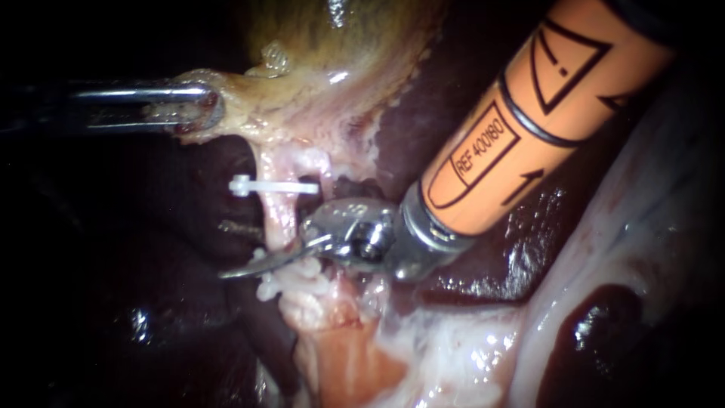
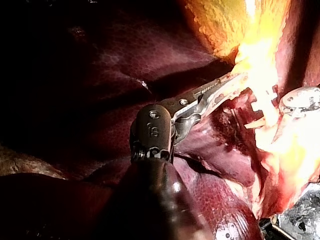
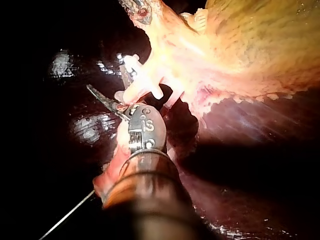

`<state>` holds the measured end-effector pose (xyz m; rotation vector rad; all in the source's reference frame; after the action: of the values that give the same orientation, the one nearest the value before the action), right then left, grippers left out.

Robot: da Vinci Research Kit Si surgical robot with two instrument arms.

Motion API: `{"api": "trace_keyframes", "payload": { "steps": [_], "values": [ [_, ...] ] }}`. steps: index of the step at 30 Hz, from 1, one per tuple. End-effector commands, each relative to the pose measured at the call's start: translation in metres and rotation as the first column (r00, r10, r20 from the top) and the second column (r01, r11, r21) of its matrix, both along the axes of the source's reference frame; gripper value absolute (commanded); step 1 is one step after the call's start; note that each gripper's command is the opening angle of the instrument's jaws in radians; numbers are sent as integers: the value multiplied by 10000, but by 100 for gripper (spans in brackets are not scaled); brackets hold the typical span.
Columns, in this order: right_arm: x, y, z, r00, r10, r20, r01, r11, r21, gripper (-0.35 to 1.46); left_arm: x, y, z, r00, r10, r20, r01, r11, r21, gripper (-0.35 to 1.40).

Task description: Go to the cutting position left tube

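Note:
The left tube [image 1: 276,215] runs down from the gallbladder [image 1: 332,53], pale pink, with a white clip [image 1: 272,185] across its upper part. My right instrument [image 1: 260,257], on an orange shaft, reaches it from the right. One curved blade lies across the tube's front below the clip, and the jaws look open around it. In the right wrist view that blade [image 3: 105,100] points past the clipped tube [image 3: 140,82]. My left instrument [image 1: 198,109] is shut on the gallbladder's pale edge and holds it out to the left. Its jaws [image 2: 212,95] also show in the left wrist view.
Dark red liver [image 1: 400,128] lies behind and around the tube. Pale, frayed tissue [image 1: 332,332] sits below the blades, and whitish membrane [image 1: 604,227] runs along the right. A thin wire-like line [image 3: 65,215] crosses beside the right shaft.

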<state>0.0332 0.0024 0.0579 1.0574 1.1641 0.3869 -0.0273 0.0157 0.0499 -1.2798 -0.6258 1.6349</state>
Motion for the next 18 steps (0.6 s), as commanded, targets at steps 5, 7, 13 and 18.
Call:
{"api": "trace_keyframes", "payload": {
  "steps": [5, 7, 13, 18],
  "values": [
    [2, 1, -24, 9992, 33, -403, -24, 9997, 239, 143, 0, 0, 0, 10000, 12, 10, -12, 10000, 0, -35],
    [2, 1, -28, 9991, 55, -428, -45, 9997, 256, 143, 0, 0, 0, 10000, 12, 10, -12, 10000, 0, -35],
    [1, 3, -26, 9990, 82, -445, -70, 9996, 271, 143, 0, 0, 0, 10000, 13, 10, -13, 10000, 0, -35],
    [0, 3, -26, 9990, 80, -446, -68, 9996, 272, 143, 0, 0, 0, 10000, 13, 10, -13, 10000, 0, -35]
  ]
}}
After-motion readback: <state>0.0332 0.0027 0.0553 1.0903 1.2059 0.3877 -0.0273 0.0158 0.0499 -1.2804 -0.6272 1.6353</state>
